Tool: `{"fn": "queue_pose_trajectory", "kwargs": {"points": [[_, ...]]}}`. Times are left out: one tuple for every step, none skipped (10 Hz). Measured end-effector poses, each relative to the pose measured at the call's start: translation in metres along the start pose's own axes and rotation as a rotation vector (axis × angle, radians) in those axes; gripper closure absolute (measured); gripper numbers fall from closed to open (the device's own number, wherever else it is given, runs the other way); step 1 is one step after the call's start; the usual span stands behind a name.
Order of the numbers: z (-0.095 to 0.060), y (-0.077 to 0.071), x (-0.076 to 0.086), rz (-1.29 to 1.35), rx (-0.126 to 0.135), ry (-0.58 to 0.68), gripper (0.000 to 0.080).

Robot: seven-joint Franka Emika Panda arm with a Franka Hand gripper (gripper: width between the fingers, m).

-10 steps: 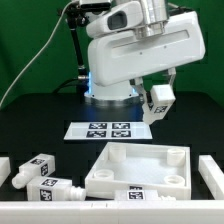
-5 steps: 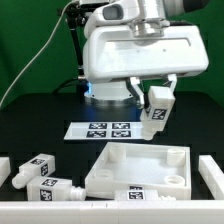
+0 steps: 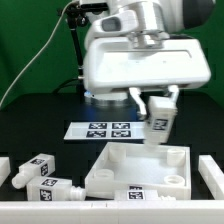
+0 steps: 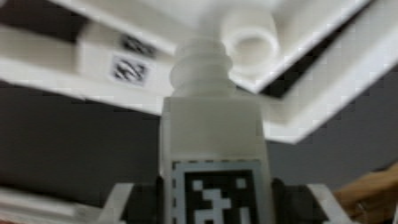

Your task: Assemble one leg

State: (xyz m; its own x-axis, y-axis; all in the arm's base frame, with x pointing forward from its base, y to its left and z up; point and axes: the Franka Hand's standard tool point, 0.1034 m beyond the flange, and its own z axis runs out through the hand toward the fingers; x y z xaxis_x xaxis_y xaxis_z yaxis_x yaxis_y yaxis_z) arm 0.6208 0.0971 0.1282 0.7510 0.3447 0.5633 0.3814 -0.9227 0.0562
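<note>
My gripper [image 3: 157, 103] is shut on a white leg [image 3: 159, 121] with a black-and-white tag, held tilted with its narrow screw end pointing down. The leg hangs just above the far right part of the white tabletop [image 3: 120, 178]. In the wrist view the leg [image 4: 214, 130] runs away from the camera between my fingers, and its screw tip is close to a round corner hole [image 4: 254, 42] of the tabletop [image 4: 107, 45]. Other legs [image 3: 38, 169] lie at the exterior view's left front.
The marker board [image 3: 103, 130] lies on the black table behind the tabletop. White rails run along the front [image 3: 30, 212], the left [image 3: 4, 166] and the right [image 3: 211, 172]. The robot base [image 3: 110, 95] stands behind the marker board.
The gripper has carried the leg mostly toward the exterior camera, and turned it, still tilted, over the tabletop's far right corner.
</note>
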Motion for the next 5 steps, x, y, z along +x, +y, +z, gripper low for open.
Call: {"fn": "queue_pose_trajectory", "kwargs": {"points": [[0.0080, -0.0098, 0.0156, -0.013, 0.013, 0.021, 0.0519], [0.0079, -0.0127, 0.0206, -0.016, 0.014, 0.029, 0.0519], [0.0059, -0.0111, 0.0141, -0.016, 0.007, 0.024, 0.0519], [0.0066, -0.0116, 0.0126, -0.015, 0.008, 0.021, 0.0519], [0.0068, -0.0116, 0.0123, -0.014, 0.008, 0.021, 0.0519]]}}
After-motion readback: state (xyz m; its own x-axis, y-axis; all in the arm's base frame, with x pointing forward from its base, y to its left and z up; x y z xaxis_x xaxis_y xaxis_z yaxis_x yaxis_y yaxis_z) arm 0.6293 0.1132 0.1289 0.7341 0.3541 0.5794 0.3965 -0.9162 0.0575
